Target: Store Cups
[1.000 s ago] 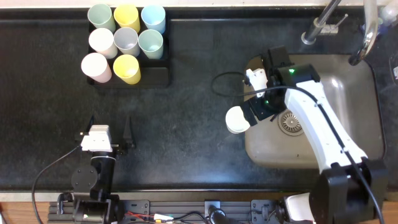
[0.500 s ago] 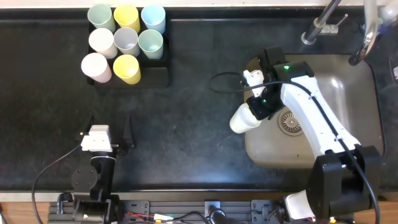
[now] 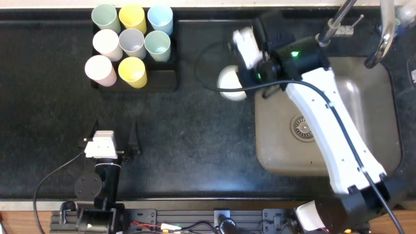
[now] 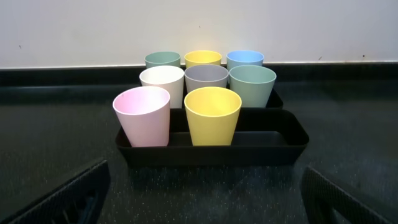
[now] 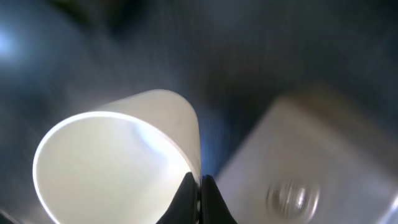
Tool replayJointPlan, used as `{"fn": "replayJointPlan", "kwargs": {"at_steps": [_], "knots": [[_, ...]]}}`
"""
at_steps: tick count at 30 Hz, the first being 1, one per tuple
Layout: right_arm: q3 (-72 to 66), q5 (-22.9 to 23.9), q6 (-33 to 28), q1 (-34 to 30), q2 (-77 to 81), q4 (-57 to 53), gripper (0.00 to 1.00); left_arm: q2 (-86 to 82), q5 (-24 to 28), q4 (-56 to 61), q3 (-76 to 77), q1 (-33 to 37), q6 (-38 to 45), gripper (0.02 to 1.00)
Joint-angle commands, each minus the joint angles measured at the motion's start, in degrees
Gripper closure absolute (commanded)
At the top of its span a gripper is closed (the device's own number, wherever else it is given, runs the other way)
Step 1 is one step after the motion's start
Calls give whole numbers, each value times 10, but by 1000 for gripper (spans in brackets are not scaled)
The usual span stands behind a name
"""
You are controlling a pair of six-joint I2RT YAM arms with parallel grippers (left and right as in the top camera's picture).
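White cup (image 5: 112, 168), rim tight within the right pincer (image 5: 200, 186); left pincer (image 3: 116, 133) wide apart, empty.

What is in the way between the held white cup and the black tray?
Nothing visible: only bare counter lies between the white cup and the tray, which has one free spot.

I can read no lettering, label, number or sign anywhere, not on the white cup (image 5: 118, 162) pinched in my right hand (image 5: 200, 190), the cups (image 4: 212, 114) in the tray (image 4: 211, 155), or the dark surface (image 3: 195, 143).
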Motion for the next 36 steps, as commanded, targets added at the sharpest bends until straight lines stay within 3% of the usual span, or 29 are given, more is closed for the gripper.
{"fn": "replayJointPlan", "kwargs": {"at_steps": [1, 9, 12, 17, 36], "knots": [[156, -38, 42, 34, 40, -4, 958, -6, -5, -1, 0, -2, 11, 23], [370, -45, 49, 112, 224, -30, 958, -6, -5, -1, 0, -2, 11, 20], [375, -38, 49, 132, 263, -33, 956, -6, -5, -1, 0, -2, 11, 20], [375, 33, 48, 154, 313, -34, 958, -6, -5, -1, 0, -2, 11, 20], [375, 48, 49, 169, 388, -6, 958, -6, -5, -1, 0, -2, 11, 20]]}}
